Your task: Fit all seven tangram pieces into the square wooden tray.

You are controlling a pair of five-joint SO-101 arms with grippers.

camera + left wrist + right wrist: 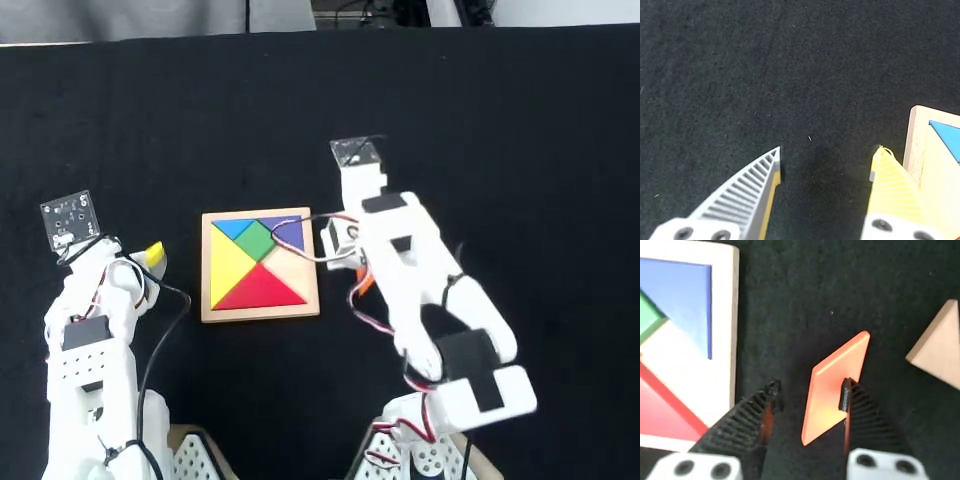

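Orange flat wooden parallelogram piece (835, 385) lies on the black table (840, 290), just right of the square wooden tray (732, 315). The right gripper (810, 390) is above it, off to the left, fingers part open. It is probably light, stiff and smooth, so grip across the long edges. The left gripper (829, 150) fingers are wide and empty.

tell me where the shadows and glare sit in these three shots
High view: even light, no hard shadow round the wooden tray, the black cloth matte. Left wrist view: a faint darker patch on the cloth under the left hand. Right wrist view: the orange piece evenly lit, no glare.
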